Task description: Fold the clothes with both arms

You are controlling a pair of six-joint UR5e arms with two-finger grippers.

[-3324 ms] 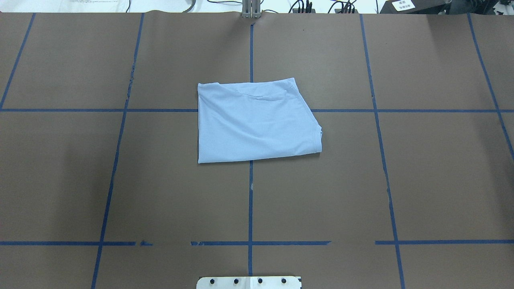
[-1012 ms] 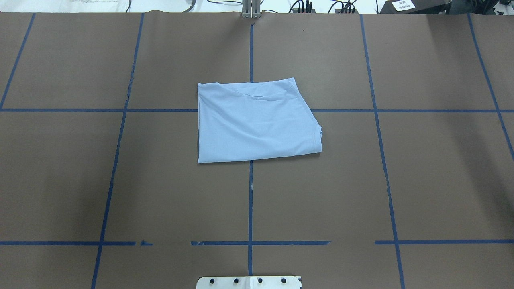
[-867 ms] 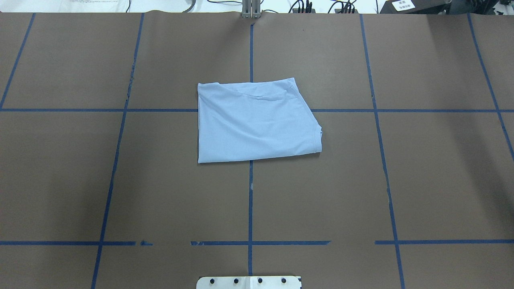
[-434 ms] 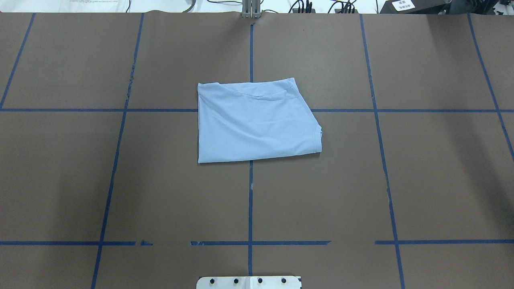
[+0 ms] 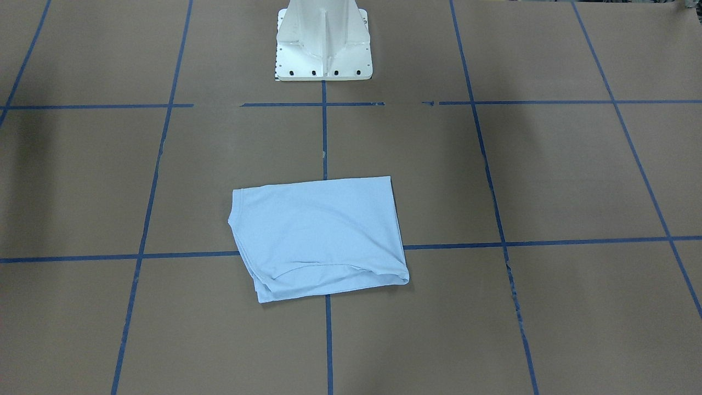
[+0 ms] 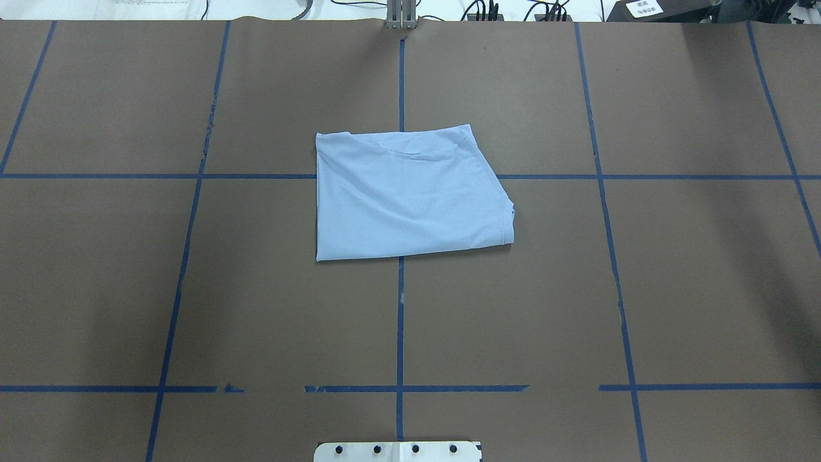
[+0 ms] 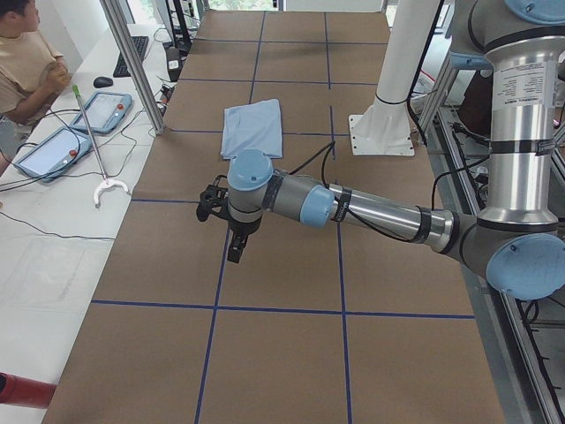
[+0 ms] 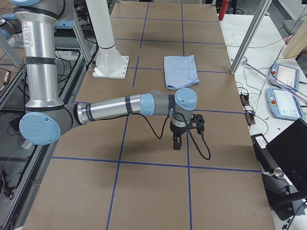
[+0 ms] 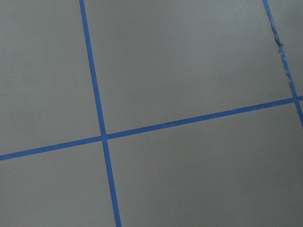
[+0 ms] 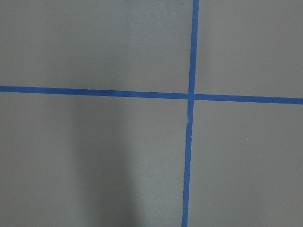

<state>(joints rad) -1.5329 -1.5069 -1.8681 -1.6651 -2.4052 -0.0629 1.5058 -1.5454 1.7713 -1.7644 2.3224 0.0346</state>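
Where blue tape (image 6: pixel 400 321) grids the brown table (image 6: pixel 693 289), folded T-shirt (image 6: pixel 410 192) lies flat | left gripper (image 7: pixel 236 252), right gripper (image 8: pixel 177 142): opening cannot be told | person (image 7: pixel 26 62) alongside

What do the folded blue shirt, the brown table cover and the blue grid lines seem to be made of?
Shirt: probably thin knit cotton or blend, matte; soft creases, stitched hem.
Table cover: likely brown paper, matte; wavy far edge.
Grid lines: seemingly blue adhesive tape; some stretches are torn or missing.

Left arm (image 7: pixel 380 210), right arm (image 8: pixel 109 108) outstretched, forearms near horizontal.
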